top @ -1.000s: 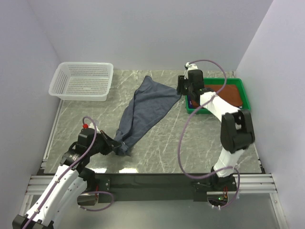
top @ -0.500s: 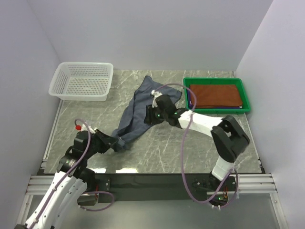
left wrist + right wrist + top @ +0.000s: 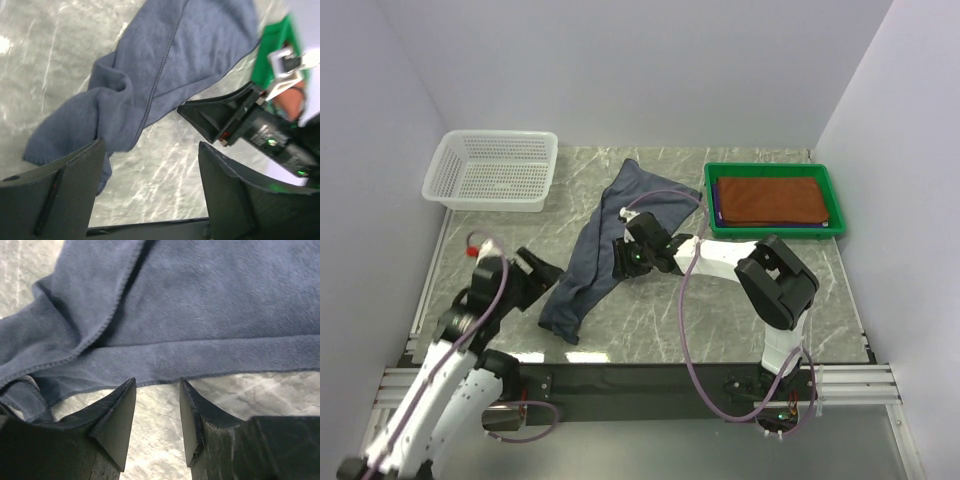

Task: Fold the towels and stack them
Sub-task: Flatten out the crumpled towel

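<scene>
Lying rumpled: grey-blue towel [image 3: 645, 195] | left claw [image 3: 150, 147] open beside | right claw [image 3: 157, 382] parted at edge | basket [image 3: 485, 196], tray [image 3: 765, 168] apart

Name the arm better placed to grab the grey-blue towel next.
Right, I'd judge. The right arm has its jaws open at the hem along the middle of the grey-blue towel, just short of it. The left arm holds its jaws open too, but beside the bunched near end.
</scene>
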You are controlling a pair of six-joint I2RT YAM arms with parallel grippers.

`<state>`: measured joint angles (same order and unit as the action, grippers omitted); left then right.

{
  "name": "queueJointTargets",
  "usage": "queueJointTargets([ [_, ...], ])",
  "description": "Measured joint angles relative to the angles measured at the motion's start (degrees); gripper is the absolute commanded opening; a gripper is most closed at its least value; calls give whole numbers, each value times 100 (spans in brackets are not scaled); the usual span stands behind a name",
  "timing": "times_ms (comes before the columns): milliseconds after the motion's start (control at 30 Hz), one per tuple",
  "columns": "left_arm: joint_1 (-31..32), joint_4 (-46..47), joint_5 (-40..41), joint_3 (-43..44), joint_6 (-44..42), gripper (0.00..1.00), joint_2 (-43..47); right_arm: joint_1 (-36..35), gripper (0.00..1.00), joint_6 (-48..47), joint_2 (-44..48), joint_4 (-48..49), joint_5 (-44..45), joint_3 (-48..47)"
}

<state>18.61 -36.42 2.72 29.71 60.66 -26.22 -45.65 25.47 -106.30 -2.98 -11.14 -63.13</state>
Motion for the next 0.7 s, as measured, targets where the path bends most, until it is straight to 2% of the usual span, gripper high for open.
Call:
queueJointTargets([
  [133,20,179,-308,699,-855,73,-1661,-101,46,0,0,-39,55,-157],
  [233,238,304,-402,903,-1340,73,-2605,-129,46,2,-4,-37,85,-179],
  [500,1513,282,-17,1375,-1930,63,-3860,-57,43,20,-442,-39,118,-361],
  [700,1843,269,586,1569,-2061,58,-4509,44,43,22,-439,63,81,-302],
])
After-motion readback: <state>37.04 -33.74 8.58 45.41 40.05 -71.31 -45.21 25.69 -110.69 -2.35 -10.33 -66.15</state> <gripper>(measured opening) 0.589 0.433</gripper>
